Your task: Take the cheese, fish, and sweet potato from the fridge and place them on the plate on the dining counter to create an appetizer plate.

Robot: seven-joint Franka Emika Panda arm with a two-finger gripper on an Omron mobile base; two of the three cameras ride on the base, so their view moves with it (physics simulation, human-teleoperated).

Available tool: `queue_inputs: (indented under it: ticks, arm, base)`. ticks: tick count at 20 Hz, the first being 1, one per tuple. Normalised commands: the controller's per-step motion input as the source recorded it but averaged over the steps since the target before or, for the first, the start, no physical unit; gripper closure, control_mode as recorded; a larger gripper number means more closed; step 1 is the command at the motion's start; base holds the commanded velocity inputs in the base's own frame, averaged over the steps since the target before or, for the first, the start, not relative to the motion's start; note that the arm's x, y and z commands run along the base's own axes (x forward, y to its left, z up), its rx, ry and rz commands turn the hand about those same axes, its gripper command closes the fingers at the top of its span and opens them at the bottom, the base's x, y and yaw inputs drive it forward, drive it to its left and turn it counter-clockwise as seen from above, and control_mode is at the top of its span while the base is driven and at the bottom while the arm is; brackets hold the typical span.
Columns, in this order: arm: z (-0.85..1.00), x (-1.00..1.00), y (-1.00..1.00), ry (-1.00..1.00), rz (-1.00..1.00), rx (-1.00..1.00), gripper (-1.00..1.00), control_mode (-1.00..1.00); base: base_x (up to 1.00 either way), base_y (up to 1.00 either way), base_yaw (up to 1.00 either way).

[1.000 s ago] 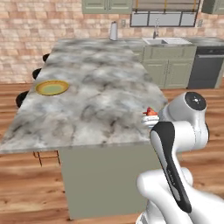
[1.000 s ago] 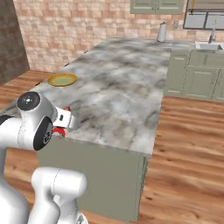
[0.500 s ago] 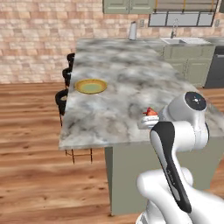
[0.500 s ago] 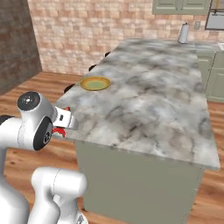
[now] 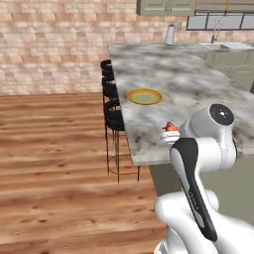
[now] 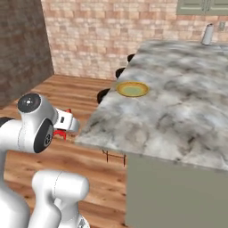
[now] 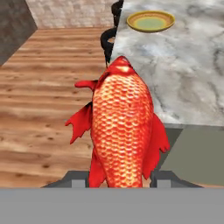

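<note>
My gripper (image 7: 118,180) is shut on the fish (image 7: 120,131), a bright red-orange scaled body that stands head-up between the fingertips (image 7: 78,181). From the left base camera the fish (image 5: 170,127) peeks out beside the hand over the near corner of the dining counter (image 5: 178,74). In the right base view the fish (image 6: 60,132) and gripper (image 6: 67,122) hang over the floor, just left of the dining counter (image 6: 178,98). The plate (image 5: 132,94) (image 6: 132,94) (image 7: 151,29), yellow-rimmed and bare, lies near the counter's left edge. Cheese, sweet potato and fridge are out of view.
Black stools (image 5: 111,99) (image 6: 107,93) line the counter's left side over wooden floor (image 5: 54,149). A brick wall (image 5: 49,44) runs behind. A pale canister (image 5: 170,34) stands at the counter's far end, with a sink (image 5: 223,45) beyond.
The base has driven, so both base views shifted: the counter's stool side and the plate now sit closer ahead. The fish stays gripped the same way.
</note>
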Motion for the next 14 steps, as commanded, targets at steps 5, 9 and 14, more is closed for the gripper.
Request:
queue_inputs:
  ticks: [5,9,14]
  arm:
    - [0.00,0.00,0.00,0.00,0.00,0.00,1.00,1.00]
    - [0.00,0.00,0.00,0.00,0.00,0.00,1.00,1.00]
    - [0.00,0.00,0.00,0.00,0.00,0.00,1.00,1.00]
  base:
    - [0.12,1.00,-0.46]
    - [0.38,0.94,-0.67]
    - [0.61,0.75,-0.76]
